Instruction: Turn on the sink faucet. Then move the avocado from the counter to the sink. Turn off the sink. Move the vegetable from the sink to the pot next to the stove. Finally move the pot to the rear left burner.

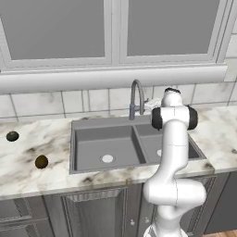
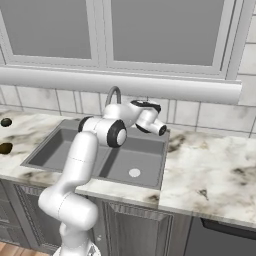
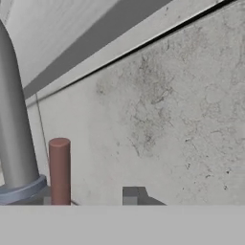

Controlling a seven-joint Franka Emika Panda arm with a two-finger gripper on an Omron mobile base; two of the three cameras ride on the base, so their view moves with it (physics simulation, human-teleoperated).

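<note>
Two small balls lie on the desk [image 1: 28, 178] left of the sink [image 1: 92, 134]: nearer, the brownish-olive avocado [image 1: 41, 161], untouched; farther, a darker ball [image 1: 12, 136]. Beyond the basins I hold the end effector [image 2: 161, 129] beside the sink faucet [image 1: 136, 95], presumably to work its lever [image 3: 59, 168]. No water shows. I cannot tell how its jaws stand.

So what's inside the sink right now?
Both basins of the sink look bare apart from a pale drain in each. The arm covers most of the right basin there.
</note>
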